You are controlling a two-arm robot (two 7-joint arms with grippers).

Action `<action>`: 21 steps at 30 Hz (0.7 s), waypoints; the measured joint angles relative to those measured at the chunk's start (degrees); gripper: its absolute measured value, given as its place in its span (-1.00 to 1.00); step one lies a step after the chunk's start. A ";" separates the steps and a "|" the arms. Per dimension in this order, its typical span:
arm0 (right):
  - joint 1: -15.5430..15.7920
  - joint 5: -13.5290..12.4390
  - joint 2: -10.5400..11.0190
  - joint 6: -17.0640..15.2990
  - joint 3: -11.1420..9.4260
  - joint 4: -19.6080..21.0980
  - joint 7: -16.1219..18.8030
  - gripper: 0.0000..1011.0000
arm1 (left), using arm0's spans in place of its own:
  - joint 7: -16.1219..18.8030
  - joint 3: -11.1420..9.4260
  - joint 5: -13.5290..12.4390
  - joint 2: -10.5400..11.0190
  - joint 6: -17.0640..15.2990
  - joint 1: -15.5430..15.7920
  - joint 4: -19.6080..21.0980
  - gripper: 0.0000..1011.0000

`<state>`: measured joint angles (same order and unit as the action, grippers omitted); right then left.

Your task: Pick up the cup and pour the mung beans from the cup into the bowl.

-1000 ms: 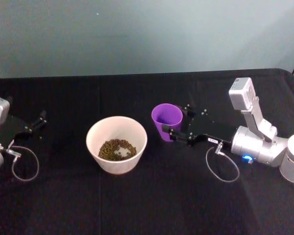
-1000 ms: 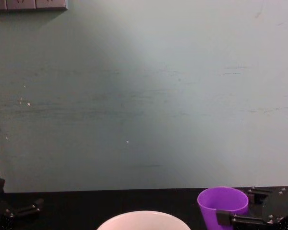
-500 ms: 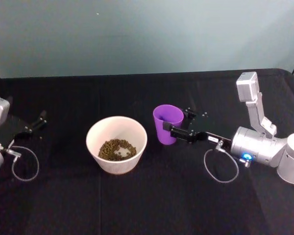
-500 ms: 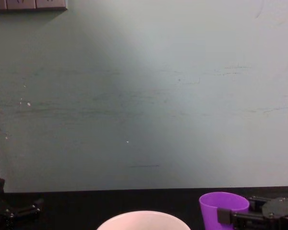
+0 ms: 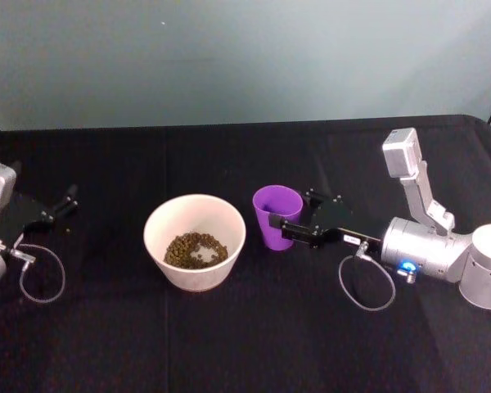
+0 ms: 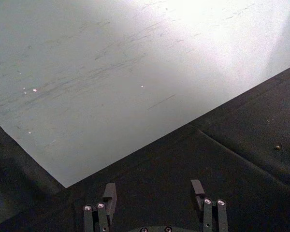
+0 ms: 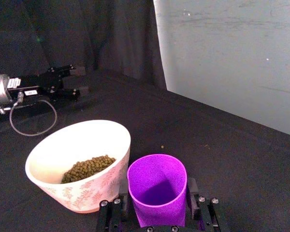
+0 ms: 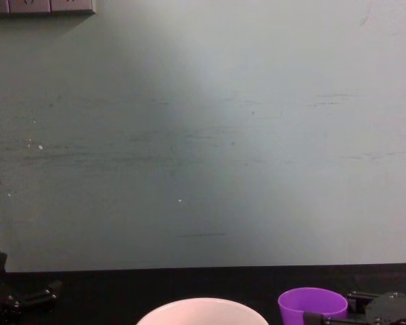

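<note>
Black cloth covered the surface (image 5: 229, 344). One wide round whitish bowl (image 5: 195, 241) stood left of centre with mung beans (image 5: 195, 250) already lying inside. One small bright purple plastic tumbler, the cup (image 5: 277, 217), stood upright just right of the bowl, long axis vertical, apparently empty. Right gripper (image 5: 288, 227) had its fingers closed around the cup. Left gripper (image 5: 59, 206), nothing between its parted fingers, was parked at far left, well apart.

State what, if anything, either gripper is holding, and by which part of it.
The right gripper holds the purple cup by its side wall, one finger on each side. The left gripper holds nothing; it is open over the black table.
</note>
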<state>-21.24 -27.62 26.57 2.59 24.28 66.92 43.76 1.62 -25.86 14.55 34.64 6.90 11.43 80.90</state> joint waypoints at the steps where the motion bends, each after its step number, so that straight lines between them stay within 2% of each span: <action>1: -0.10 0.03 0.13 0.21 0.23 -0.05 -0.13 0.41 | 0.00 0.00 0.00 0.00 0.00 0.00 0.00 0.98; 11: -0.19 0.08 0.24 0.43 0.33 -0.07 -0.26 0.43 | 0.00 0.00 0.00 0.00 0.00 0.00 0.00 0.98; 19: -0.11 0.12 0.20 0.38 0.23 -0.01 -0.27 0.90 | 0.00 0.00 0.00 0.00 0.00 0.00 0.00 0.98; 21: -0.10 0.13 0.19 0.37 0.22 0.00 -0.27 0.94 | 0.00 0.00 0.00 0.00 0.00 0.00 0.00 0.98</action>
<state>-21.35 -27.49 26.76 2.96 24.50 66.92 43.49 1.62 -25.86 14.55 34.65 6.91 11.43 80.90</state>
